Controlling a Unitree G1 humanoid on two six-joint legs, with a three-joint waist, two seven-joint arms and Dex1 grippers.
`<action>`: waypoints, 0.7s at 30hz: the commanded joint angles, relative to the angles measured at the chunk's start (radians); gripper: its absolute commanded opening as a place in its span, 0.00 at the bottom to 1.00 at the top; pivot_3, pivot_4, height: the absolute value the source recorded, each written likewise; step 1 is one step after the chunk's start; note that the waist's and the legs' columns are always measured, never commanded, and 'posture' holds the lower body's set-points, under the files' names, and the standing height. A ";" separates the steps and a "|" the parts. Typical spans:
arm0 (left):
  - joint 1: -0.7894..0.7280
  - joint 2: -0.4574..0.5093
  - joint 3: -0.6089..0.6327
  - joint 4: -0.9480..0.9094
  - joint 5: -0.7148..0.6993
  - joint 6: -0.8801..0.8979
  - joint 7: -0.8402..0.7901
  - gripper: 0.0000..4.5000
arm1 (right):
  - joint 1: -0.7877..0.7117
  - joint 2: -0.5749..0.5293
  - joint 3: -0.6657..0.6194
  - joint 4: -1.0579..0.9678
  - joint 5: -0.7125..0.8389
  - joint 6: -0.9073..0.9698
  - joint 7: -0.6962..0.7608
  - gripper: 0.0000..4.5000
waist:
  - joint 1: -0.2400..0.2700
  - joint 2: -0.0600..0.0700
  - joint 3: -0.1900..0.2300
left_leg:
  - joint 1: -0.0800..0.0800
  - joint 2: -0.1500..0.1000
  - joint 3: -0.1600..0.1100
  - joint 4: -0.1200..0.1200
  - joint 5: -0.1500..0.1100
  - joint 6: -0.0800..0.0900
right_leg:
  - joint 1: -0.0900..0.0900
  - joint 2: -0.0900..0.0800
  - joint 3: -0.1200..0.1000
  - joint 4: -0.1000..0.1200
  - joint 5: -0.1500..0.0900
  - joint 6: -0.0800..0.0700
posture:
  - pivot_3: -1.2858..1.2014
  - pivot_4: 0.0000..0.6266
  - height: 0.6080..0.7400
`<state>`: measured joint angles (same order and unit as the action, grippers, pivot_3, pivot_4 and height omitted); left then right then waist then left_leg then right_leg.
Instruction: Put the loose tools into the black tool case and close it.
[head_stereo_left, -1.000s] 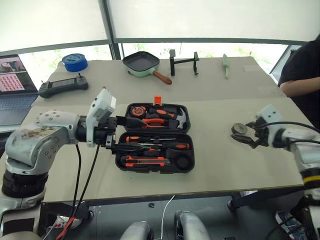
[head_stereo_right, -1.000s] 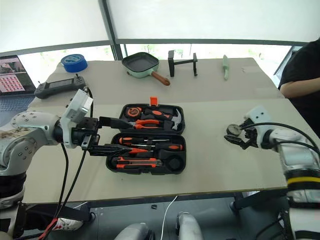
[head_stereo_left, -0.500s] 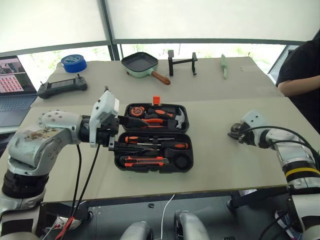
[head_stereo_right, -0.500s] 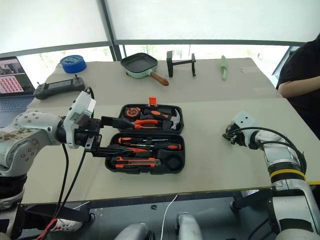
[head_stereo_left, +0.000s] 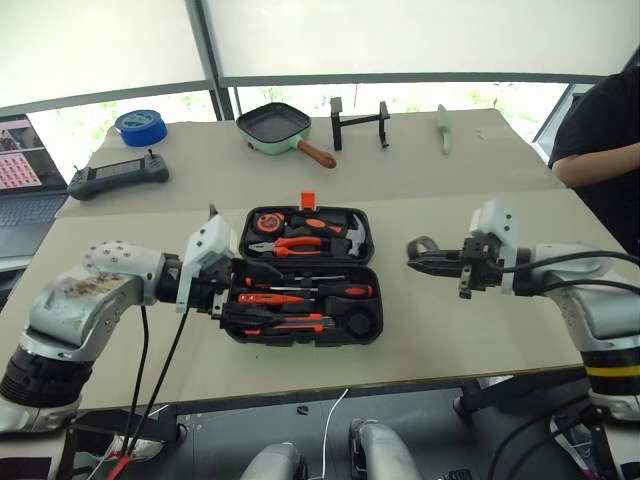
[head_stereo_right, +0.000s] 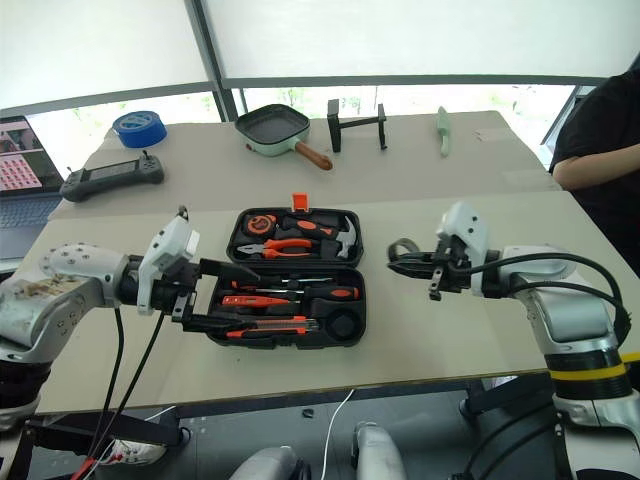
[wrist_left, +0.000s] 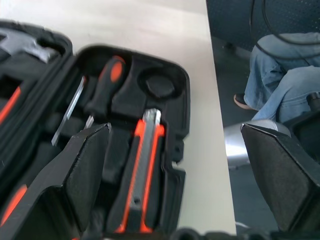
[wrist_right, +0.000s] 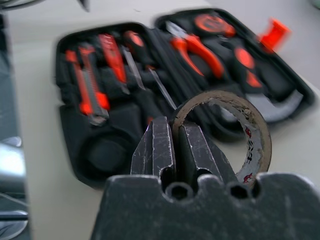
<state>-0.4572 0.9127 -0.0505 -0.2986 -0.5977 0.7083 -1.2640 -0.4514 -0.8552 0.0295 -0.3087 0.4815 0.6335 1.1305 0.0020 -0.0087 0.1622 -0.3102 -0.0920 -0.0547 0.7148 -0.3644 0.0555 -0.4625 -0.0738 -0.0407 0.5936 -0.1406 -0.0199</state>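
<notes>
The black tool case (head_stereo_left: 381, 312) lies open in the middle of the table. Two screwdrivers (head_stereo_left: 335, 291) and an orange-black utility knife (wrist_left: 142, 170) lie in its near half, and the round recess (wrist_left: 157, 85) is empty. My left gripper (head_stereo_left: 262, 293) is open at the case's left end, its fingers over the near half. To the right of the case my right gripper (head_stereo_left: 420, 258) is shut on the rim of the small tape roll (wrist_right: 257, 135) and holds it above the table.
Pliers (head_stereo_left: 300, 243) and a hammer (head_stereo_left: 355, 238) sit in the case's far half. Along the far edge are a blue tape roll (head_stereo_left: 140, 126), a controller (head_stereo_left: 115, 175), a pan (head_stereo_left: 275, 127) and a black stand (head_stereo_left: 358, 120). A person (head_stereo_left: 600, 130) sits at the right.
My right gripper has shut on the small tape roll, lifted it off the table and carried it left toward the case. The left gripper has sunk slightly.
</notes>
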 joint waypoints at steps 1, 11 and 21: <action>-0.031 -0.009 0.006 -0.041 -0.014 -0.004 0.006 1.00 | 0.018 -0.012 0.096 -0.161 0.013 0.044 0.018 0.03 | 0.009 0.000 0.000 | 0.000 -0.001 0.000 0.001 0.000 0.000 | 0.000 0.000 0.000 0.000 0.000 0.000 | 0.52 0.24 1.00; -0.032 0.008 0.015 -0.078 -0.026 -0.008 -0.007 1.00 | 0.027 0.004 0.306 -0.072 -0.262 -0.171 -0.015 0.03 | 0.006 -0.002 0.000 | -0.002 -0.002 0.001 0.001 0.000 -0.001 | -0.003 -0.001 0.000 0.001 0.000 0.000 | 0.52 0.24 1.00; -0.024 0.020 0.023 -0.085 -0.030 -0.005 0.003 1.00 | -0.001 0.053 0.334 -0.045 -0.311 -0.214 0.007 0.03 | 0.006 -0.002 0.001 | -0.002 -0.002 0.001 0.001 0.001 -0.001 | -0.003 -0.001 0.000 0.001 0.000 0.000 | 0.52 0.24 1.00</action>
<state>-0.4737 0.9173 -0.0564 -0.3577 -0.6179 0.7089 -1.2643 -0.4357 -0.7991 0.3595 -0.3390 0.1778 0.4400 1.1206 0.0077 -0.0106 0.1627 -0.3120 -0.0937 -0.0536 0.7159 -0.3636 0.0542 -0.4657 -0.0745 -0.0407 0.5944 -0.1403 -0.0200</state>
